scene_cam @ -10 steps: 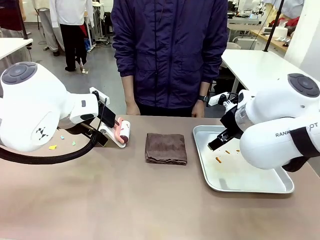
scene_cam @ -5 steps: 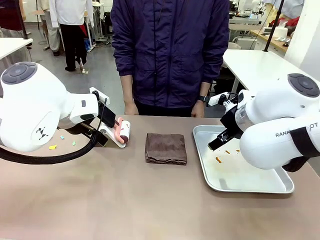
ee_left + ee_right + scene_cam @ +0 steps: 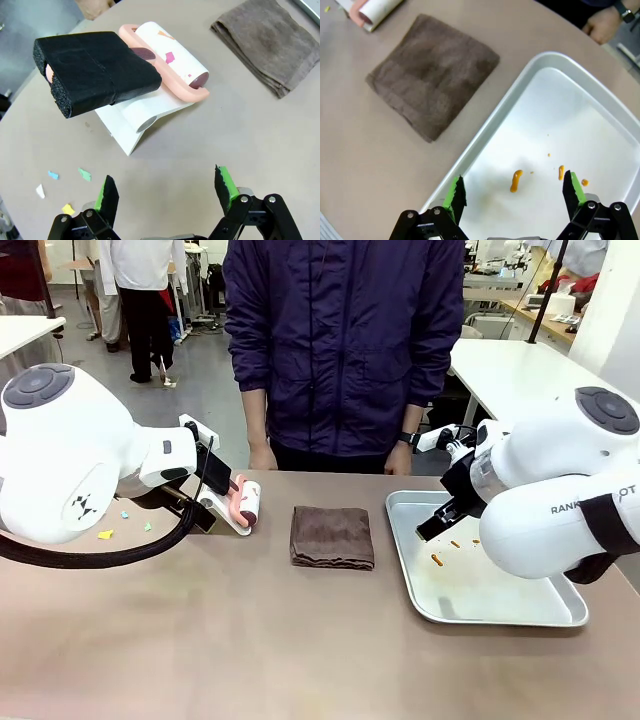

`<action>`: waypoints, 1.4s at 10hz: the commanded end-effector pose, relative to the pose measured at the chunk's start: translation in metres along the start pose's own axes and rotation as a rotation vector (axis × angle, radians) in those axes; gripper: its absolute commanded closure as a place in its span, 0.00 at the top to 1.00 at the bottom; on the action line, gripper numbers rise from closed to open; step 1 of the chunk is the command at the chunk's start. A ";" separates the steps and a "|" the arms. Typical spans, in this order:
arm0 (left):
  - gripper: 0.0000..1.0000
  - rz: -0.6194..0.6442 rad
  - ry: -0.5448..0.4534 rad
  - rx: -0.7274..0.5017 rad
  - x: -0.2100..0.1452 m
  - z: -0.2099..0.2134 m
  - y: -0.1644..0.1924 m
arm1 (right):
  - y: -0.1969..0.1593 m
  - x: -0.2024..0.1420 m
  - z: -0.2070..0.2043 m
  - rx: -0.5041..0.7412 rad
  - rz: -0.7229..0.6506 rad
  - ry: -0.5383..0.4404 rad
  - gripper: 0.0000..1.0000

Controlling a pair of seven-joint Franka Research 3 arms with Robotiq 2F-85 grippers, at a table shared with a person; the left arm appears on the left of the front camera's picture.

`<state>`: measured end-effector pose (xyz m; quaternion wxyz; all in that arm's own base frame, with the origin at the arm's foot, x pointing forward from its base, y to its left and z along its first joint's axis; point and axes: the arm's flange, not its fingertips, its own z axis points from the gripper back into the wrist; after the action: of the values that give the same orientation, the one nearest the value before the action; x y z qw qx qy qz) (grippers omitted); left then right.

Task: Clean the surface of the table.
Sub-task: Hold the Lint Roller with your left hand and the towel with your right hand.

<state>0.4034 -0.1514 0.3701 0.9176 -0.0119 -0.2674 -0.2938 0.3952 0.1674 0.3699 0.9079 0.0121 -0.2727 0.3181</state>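
The brown bench (image 3: 250,640) spans the whole front view. On it sit a silver tray (image 3: 500,592) at the right, a folded cloth (image 3: 332,536) in the middle and a lint roller (image 3: 248,502) at the left. The left hand (image 3: 166,187) gapes wide near the roller, and the right hand (image 3: 514,190) gapes wide over the tray. Paper scraps (image 3: 84,174) dot the bench, and orange drips (image 3: 516,180) spot the tray.

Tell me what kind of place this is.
Probably a robotics lab or workshop: two white robot arms, the left arm and the right arm, share a brown table with a standing person. White-topped tables and a cluttered workbench stand behind.
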 end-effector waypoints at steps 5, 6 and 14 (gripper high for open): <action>1.00 0.000 0.000 0.000 0.000 0.000 0.000 | 0.000 0.000 0.000 0.000 0.000 0.000 1.00; 1.00 -0.039 0.017 -0.094 -0.008 0.020 0.008 | -0.012 -0.007 0.016 0.074 -0.103 0.013 1.00; 1.00 0.504 -0.095 -0.617 -0.128 0.114 0.148 | -0.095 -0.130 0.094 0.877 -0.663 0.016 1.00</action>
<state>0.3479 0.0304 0.4375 0.9107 -0.3428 -0.1670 -0.1585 0.3392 0.0223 0.4236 0.8924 0.4282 -0.0771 0.1196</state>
